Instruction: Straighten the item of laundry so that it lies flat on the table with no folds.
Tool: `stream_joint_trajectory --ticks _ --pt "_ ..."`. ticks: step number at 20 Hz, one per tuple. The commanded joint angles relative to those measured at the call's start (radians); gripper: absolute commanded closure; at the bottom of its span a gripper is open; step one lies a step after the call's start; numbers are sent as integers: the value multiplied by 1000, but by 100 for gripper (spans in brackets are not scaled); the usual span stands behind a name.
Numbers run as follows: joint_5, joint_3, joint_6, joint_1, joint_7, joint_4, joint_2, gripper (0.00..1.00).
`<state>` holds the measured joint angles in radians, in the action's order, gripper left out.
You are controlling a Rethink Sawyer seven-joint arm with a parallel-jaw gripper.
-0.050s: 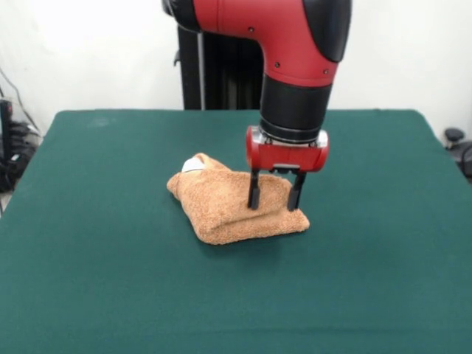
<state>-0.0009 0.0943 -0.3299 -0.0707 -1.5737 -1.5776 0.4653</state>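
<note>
A single front camera looks across the green bench (88, 280) from its near edge, angled slightly downward and facing a white wall (88, 51), close enough that the bench nearly fills the frame's width.

Towel (228, 210) bunched (label up) mid-table (88, 243).

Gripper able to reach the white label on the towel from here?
Probably yes. The label lies exposed at the towel's far corner, nothing covering it; the open gripper sits on the towel's other side.
</note>
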Motion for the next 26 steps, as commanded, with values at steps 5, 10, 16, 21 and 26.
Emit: stream_joint_trajectory --ticks 5,10,16,21,26 --pt "9 -36 82 34 -213 -65 -108 0" --pt "14 -34 78 38 -212 -67 -105 0" --pt "18 -29 88 41 -221 -72 -99 0" --pt "33 19 77 73 -255 -63 -95 0" --pt "37 40 61 91 -248 -55 -96 0"
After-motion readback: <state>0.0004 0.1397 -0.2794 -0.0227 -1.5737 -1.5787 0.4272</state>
